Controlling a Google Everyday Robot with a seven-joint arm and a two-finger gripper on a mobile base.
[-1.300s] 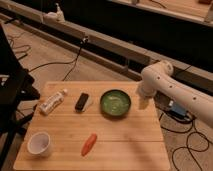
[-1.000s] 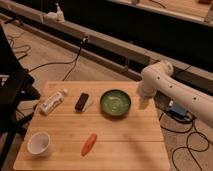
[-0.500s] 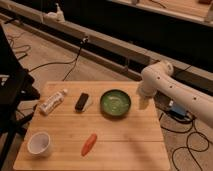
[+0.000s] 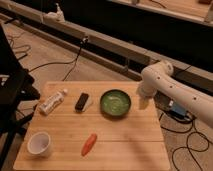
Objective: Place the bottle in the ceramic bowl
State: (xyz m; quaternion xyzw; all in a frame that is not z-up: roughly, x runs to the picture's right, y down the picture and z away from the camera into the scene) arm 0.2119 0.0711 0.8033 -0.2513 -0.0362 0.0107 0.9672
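While the small white plastic bottle with the reddish-brown label [image 4: 53,102] lies on its side at the left rear of the slatted wooden table [image 4: 125,145], the task has not got past its opening step, the approach. Bottle untouched, lying slantwise, well apart from the arm.

Round, glossy green ceramic bowl [image 4: 115,103] sits toward the right rear of the table, with nothing in it as far as can be seen. Between bottle and bowl is a black-and-white rectangular block [image 4: 83,102]. It is near both and touches neither.

Gripper [image 4: 144,103] hangs at the end of the white perforated arm [image 4: 170,89], at the table's right rear edge, just to the right of the bowl. Whether it is open or closed cannot be told from this view. Nothing appears to be held in it.

Front of table: a white cup [image 4: 39,143] near the left corner, and an orange-red, carrot-like piece [image 4: 89,144] nearer the middle. Neither lies on the likely line of travel.

Next move, as judged: carry the gripper leftward over bowl and block to a spot above the bottle. Turn the wrist so the closing direction runs across the bottle's narrow width, then descend and grasp. Pass high enough to clear the block. The round body, lying flat, could roll if nudged off-centre.
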